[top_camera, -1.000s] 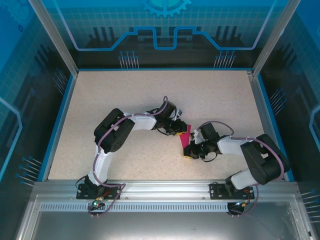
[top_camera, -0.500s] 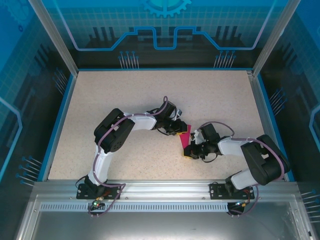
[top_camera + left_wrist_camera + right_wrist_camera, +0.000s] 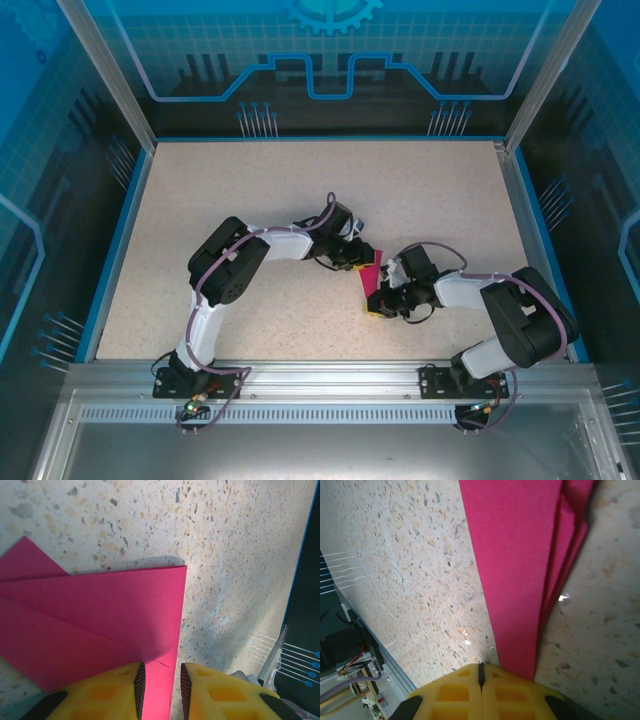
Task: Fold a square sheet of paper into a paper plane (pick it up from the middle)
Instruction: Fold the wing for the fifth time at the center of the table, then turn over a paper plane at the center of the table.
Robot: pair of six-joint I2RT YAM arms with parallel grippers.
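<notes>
On the left, the left fingers (image 3: 112, 692) stood slightly apart, straddling a corner of the half-folded pink paper (image 3: 100, 615). The paper lay on the table (image 3: 225, 555) between the two arms, near the middle. With no firm clamp visible there, the stacked layers could have slid out of line or sprung open. On the right, the right fingers (image 3: 455, 692) were pressed together, tips at the end of the folded strip. Pushing too hard along the crease might have skewed the fold, bunched the layers or torn the thin sheet.
</notes>
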